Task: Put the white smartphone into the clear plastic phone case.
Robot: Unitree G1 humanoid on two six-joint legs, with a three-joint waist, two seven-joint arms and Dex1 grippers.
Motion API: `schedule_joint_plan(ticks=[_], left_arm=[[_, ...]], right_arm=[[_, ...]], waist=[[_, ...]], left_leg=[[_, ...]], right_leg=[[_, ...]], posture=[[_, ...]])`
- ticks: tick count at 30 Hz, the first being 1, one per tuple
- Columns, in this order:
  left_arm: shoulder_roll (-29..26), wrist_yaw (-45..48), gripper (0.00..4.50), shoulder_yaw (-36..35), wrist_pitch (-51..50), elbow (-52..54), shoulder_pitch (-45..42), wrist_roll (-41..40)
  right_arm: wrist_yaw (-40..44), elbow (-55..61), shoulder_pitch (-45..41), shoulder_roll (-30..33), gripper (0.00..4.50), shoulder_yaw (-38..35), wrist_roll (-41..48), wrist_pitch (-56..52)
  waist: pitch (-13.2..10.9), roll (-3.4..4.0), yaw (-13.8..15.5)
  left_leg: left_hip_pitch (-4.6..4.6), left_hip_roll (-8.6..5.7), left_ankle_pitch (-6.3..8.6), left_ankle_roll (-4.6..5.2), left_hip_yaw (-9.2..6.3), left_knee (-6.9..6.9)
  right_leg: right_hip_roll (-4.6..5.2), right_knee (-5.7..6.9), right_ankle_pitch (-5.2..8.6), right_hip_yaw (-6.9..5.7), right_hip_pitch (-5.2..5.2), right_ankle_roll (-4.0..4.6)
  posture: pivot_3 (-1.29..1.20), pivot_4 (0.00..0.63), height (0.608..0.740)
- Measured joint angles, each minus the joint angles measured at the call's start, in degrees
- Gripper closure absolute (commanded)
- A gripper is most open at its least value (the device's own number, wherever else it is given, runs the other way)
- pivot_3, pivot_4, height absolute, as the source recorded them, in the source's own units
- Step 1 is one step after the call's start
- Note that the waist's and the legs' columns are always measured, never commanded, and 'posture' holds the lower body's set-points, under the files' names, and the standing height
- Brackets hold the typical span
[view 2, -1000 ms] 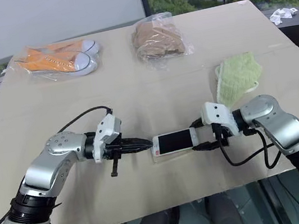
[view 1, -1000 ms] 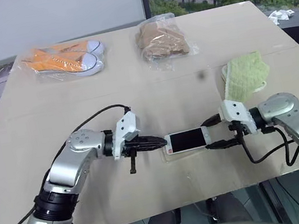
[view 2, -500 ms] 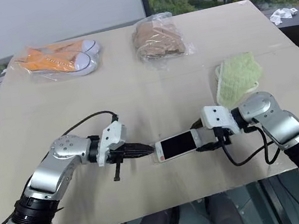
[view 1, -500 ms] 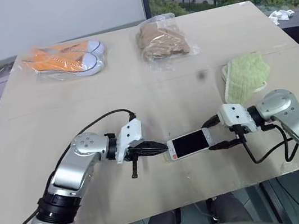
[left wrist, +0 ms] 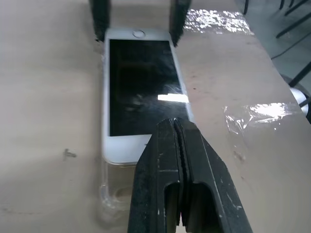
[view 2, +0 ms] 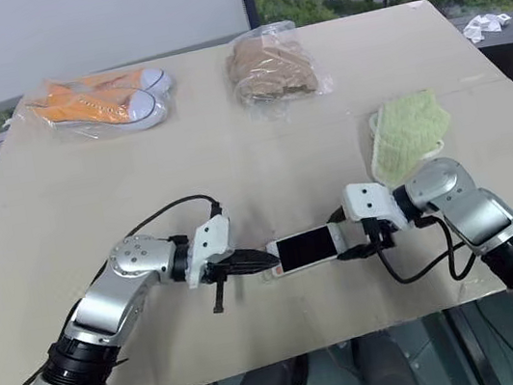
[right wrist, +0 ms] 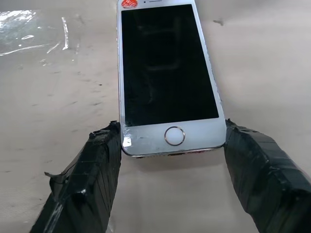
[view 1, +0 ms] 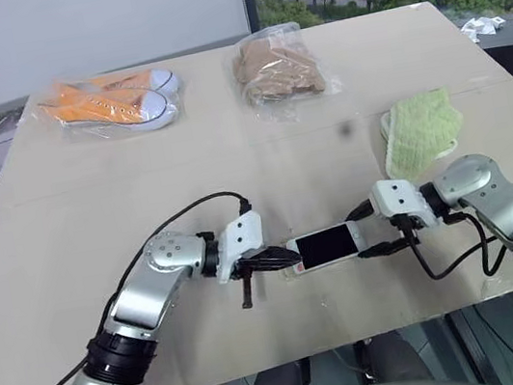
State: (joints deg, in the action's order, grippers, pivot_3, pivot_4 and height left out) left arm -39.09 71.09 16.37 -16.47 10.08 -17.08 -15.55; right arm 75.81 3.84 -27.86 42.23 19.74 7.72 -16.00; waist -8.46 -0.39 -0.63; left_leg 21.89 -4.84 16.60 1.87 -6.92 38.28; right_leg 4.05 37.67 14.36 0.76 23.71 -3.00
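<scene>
The white smartphone is gripped at its home-button end between the two fingers of the right hand, screen up, low over the tabletop. The closed left hand is set against the phone's opposite end, where the clear plastic phone case lies under it. Beyond the right hand, a green cloth is seen.
</scene>
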Motion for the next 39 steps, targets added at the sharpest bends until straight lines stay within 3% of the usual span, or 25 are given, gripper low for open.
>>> schedule_joint_plan(ticks=[39], left_arm=[[1.11,-2.86,4.48,0.88,2.97,-1.86,0.03,4.14]], right_arm=[[1.36,0.02,-0.17,-0.81,1.65,0.51,-0.92,3.59]], waist=[[0.01,-0.01,0.00]], left_leg=[[-0.01,0.00,0.00,0.00,0.00,0.02]], right_leg=[[0.00,0.03,0.00,0.00,0.00,0.00]], posture=[[0.00,0.150,0.740]])
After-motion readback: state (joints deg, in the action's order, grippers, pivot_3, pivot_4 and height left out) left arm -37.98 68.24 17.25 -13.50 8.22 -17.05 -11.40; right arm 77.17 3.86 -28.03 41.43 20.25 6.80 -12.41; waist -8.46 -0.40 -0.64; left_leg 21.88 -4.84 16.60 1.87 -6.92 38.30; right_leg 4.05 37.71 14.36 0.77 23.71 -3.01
